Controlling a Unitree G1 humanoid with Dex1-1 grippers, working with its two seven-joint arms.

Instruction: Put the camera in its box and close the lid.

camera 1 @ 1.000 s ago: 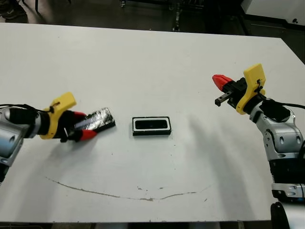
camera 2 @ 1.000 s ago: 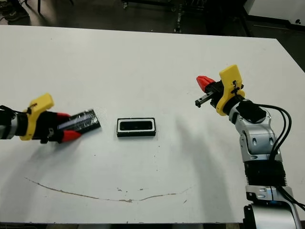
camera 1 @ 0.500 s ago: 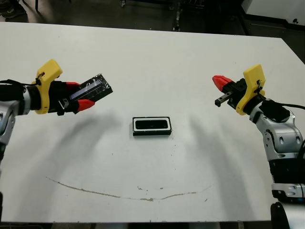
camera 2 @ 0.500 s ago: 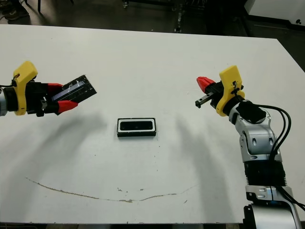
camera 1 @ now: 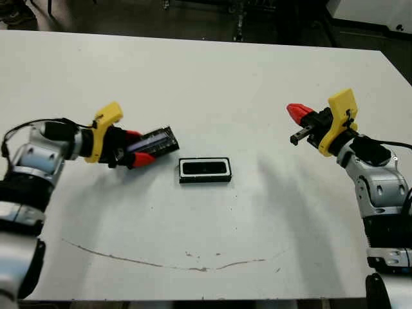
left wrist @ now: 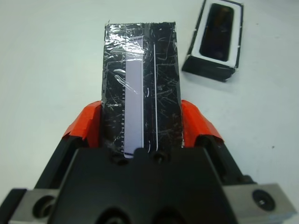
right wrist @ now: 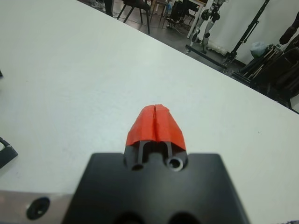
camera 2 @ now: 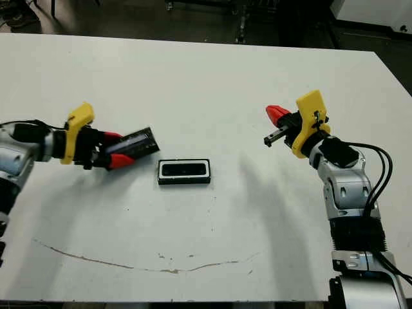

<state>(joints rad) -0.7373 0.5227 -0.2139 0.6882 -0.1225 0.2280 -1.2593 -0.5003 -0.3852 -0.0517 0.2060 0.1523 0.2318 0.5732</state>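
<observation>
I see one box [camera 1: 205,170] on the table [camera 1: 212,77], one camera [left wrist: 220,24] lying inside it, one lid [camera 1: 153,141] clamped in my left gripper [camera 1: 135,149] beside the box. My right gripper [right wrist: 155,122] is pressed closed, empty; its wrist view and both eye views show that.

The lid [left wrist: 140,100] disappears at its near end between the left gripper's red fingers [left wrist: 86,123]. The box [right wrist: 5,151] shows only one corner at the right wrist view's nine-o'clock edge.
</observation>
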